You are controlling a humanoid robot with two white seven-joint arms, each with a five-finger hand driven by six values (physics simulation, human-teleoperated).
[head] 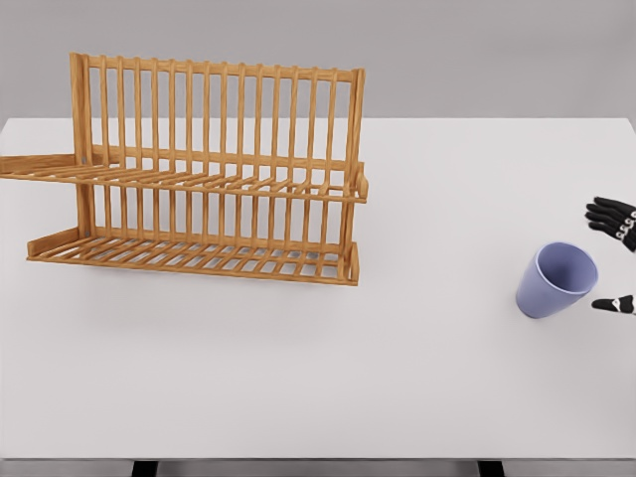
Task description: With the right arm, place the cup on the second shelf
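Cup Beside Right Hand, Rack Unloaded

Cup (556, 280), pale lavender, resting on white desk (397, 378) toward 3 o'clock, upright with open mouth turned up. Right hand (618, 260), black, entering from the right edge at 3 o'clock, mostly cropped out. Fingers (608, 214) spread apart: one cluster just above the rim at 2 o'clock of the cup, a single tip (614, 305) just beside the rim at 4 o'clock. Bracketing the mouth without clamping; whether either tip touches the cup, cannot tell. Wooden rack (214, 169) standing well apart toward 10 o'clock, slatted back upright, lower shelf (194, 256) on the desk, second shelf (189, 181) above it. Cup on neither shelf.
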